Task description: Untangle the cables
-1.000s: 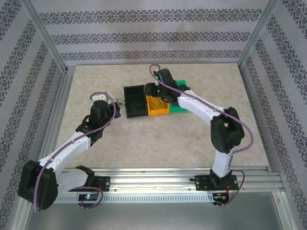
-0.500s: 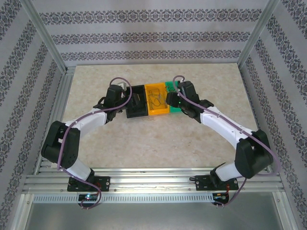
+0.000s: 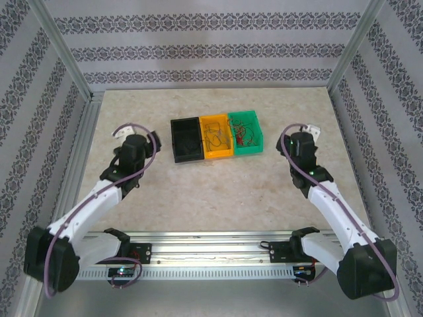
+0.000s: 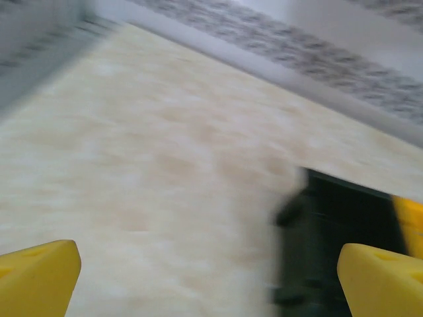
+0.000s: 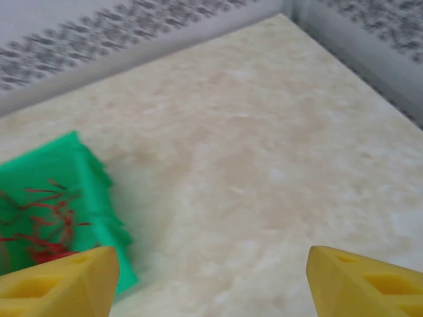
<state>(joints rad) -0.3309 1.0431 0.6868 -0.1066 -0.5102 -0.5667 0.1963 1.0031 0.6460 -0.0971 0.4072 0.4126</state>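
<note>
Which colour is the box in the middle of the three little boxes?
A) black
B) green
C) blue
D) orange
D: in the top view the orange box sits between the black box and the green box.

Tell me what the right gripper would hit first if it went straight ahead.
Likely just bare table. The right gripper, jaws open, aims past the green bin, which lies left of its line. Depth is unclear.
</note>
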